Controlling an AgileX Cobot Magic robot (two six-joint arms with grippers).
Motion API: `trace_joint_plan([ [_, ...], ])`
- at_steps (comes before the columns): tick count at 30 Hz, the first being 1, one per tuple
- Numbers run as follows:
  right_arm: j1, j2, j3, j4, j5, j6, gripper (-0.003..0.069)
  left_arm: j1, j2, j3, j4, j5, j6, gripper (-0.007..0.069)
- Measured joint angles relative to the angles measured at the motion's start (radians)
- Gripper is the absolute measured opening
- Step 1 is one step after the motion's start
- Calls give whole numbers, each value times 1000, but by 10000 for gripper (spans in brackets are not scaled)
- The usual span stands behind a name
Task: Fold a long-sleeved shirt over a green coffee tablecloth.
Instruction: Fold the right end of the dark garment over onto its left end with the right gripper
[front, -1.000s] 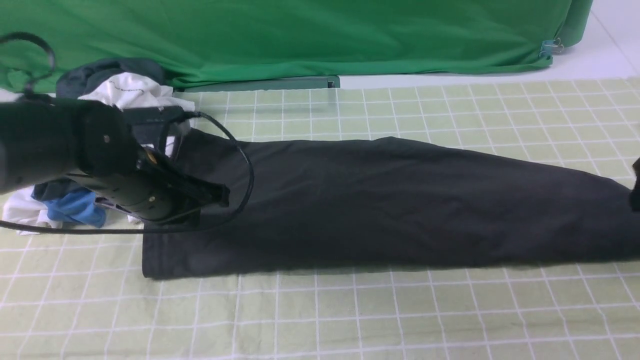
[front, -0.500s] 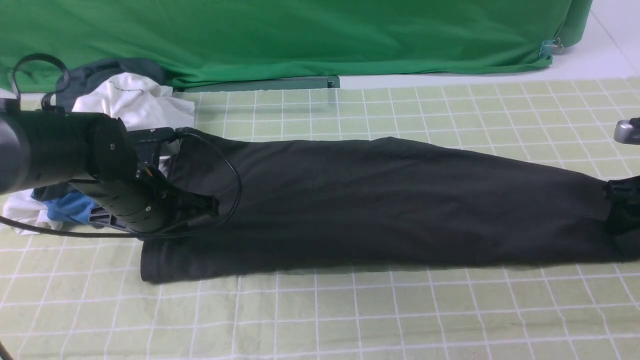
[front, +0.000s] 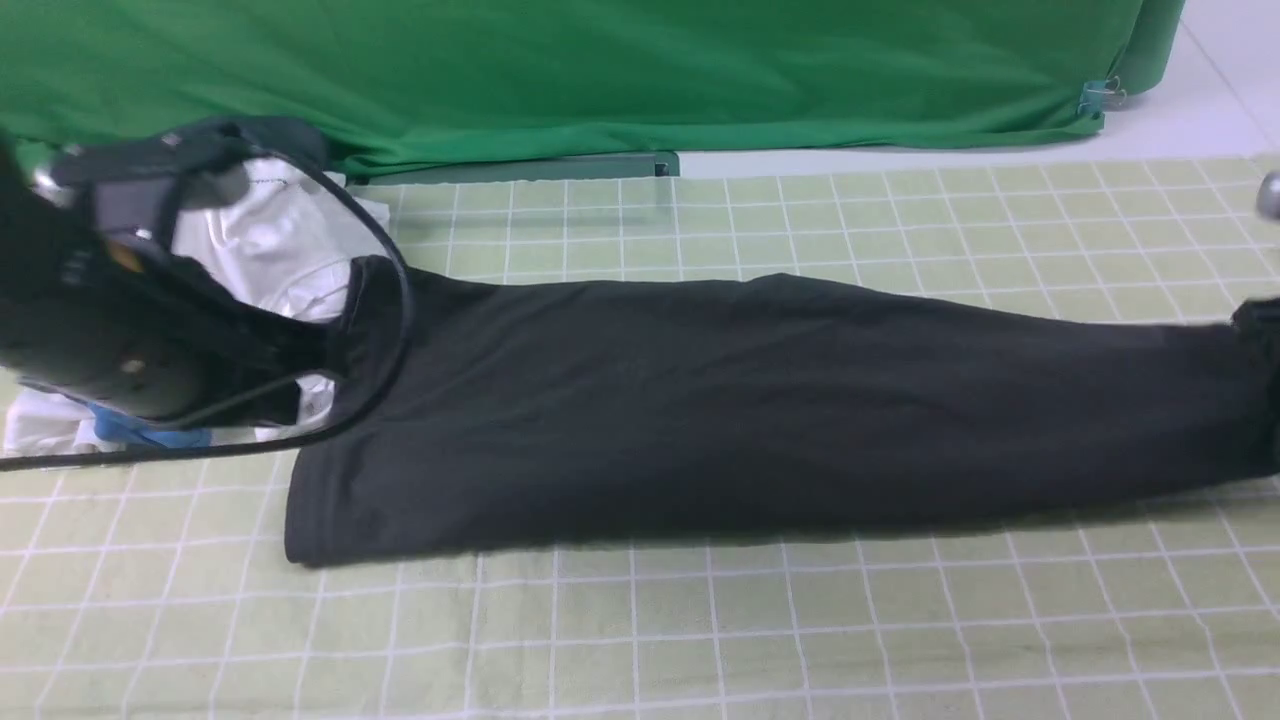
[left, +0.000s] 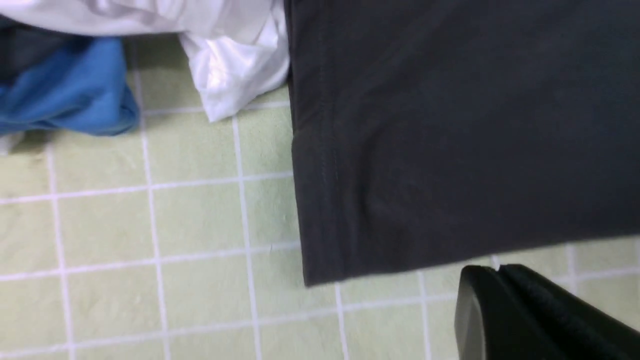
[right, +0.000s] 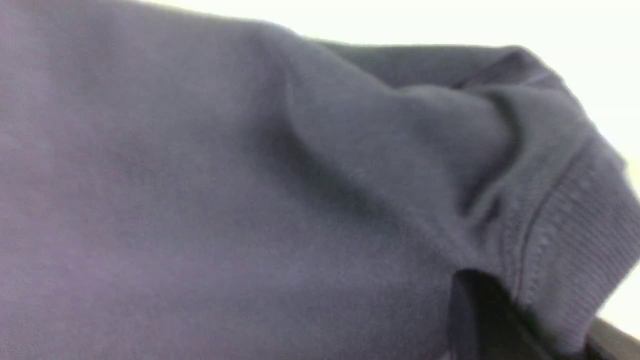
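Observation:
The long-sleeved shirt (front: 760, 400) is black and lies as one long folded band across the green coffee tablecloth (front: 640, 630), a pale cloth with white grid lines. Its chest print is hidden. My left gripper (left: 492, 272) is shut and empty, hovering over bare cloth just off the shirt's hem corner (left: 320, 260). The left arm (front: 110, 330) sits raised at the left. At the frame's right edge my right gripper (front: 1265, 325) is shut on the shirt's far end, holding it slightly lifted. Fabric with a ribbed edge (right: 565, 250) drapes over one of its fingers (right: 472, 310).
A pile of white (front: 270, 230), blue (left: 65, 90) and dark grey garments lies at the left, touching the shirt's left end. A black cable (front: 400, 300) loops from the left arm over the shirt. Plain green fabric (front: 600, 70) hangs along the back.
My left gripper has pulled back to the left and up, off the shirt. My right gripper has raised the shirt's right end, drawing the band straighter.

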Motion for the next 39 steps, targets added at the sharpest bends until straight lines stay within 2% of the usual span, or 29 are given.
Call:
trace_joint_plan([
  [7,38,-105,-91,-4,97,58,31,0,-212,7,48,73,-8,11],
  [13,209,-145,-211,-8,189,129,31,0,-274,8,47,83,-16,11],
  [19,425,-142,-294,1,188,222,31,0,-275,34,33,80,-20,11],
  [21,524,-128,-319,36,168,246,31,0,-275,67,5,64,-20,11],
  [26,645,-88,-334,110,104,276,31,0,-275,126,-38,44,-20,11],
  [28,724,-45,-335,171,40,282,31,0,-275,157,-64,25,-7,11],
  [33,826,43,-335,278,-75,282,31,0,-284,174,-73,15,-4,11],
  [39,913,152,-376,362,-164,280,31,3,-353,176,-19,-11,-35,11],
])
